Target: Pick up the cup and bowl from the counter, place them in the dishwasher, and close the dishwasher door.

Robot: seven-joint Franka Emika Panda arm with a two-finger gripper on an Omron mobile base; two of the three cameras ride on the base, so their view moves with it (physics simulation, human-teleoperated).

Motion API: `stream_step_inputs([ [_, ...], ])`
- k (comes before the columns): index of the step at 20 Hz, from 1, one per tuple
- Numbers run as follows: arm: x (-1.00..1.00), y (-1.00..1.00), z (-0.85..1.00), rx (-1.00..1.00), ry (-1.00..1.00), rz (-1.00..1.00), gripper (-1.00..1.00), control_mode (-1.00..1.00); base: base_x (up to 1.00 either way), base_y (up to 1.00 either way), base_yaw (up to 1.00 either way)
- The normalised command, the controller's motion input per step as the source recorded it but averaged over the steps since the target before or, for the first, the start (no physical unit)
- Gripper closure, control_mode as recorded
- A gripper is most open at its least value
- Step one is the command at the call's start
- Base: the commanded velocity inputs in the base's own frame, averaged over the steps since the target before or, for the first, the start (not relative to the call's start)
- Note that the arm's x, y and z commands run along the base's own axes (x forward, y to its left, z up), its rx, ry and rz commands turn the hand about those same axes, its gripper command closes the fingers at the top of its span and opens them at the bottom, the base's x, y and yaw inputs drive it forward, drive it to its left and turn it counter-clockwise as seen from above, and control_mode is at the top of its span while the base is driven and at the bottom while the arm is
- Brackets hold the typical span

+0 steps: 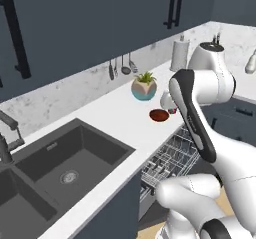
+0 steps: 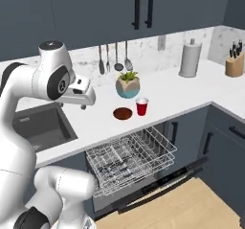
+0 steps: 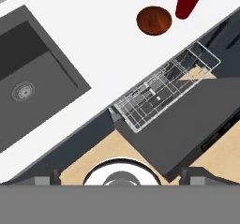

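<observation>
Along the white marbled worktop [image 2: 191, 91], which carries a dark sink [image 1: 65, 163] at one end, the dishwasher [image 2: 143, 175] below stands open, its dishwasher door [image 3: 187, 124] folded down flat over the wooden floor and its white wire rack [image 2: 129, 158] pulled out and bare. The white arm [image 2: 28, 103] bends high above the sink side, and its claw [image 2: 85, 103] hangs in front of the worktop with the jaws spread wide, holding nothing. On the worktop near the front edge above the rack sits the dark reddish-brown bowl [image 2: 123, 113], and just beside it, apart from it, stands the red cup [image 2: 141, 106], upright. Behind them are a teal-and-tan plant pot [image 2: 128, 85], a grey canister [image 2: 190, 58] and hanging utensils [image 2: 115, 58].
</observation>
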Motion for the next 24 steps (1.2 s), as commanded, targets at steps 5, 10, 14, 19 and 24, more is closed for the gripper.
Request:
stream_step_inputs([
  [5, 0.00, 0.00, 0.00, 0.00, 0.00, 0.00, -1.00, 1.00, 0.16, 0.16, -0.40],
  [10, 0.00, 0.00, 0.00, 0.00, 0.00, 0.00, -1.00, 1.00, 0.20, 0.27, -0.39],
  [14, 0.00, 0.00, 0.00, 0.00, 0.00, 0.00, -1.00, 1.00, 0.11, 0.35, -0.39],
  [19, 0.00, 0.00, 0.00, 0.00, 0.00, 0.00, -1.00, 1.00, 0.07, 0.40, -0.37],
  [24, 0.00, 0.00, 0.00, 0.00, 0.00, 0.00, -1.00, 1.00, 0.00, 0.48, -0.34],
])
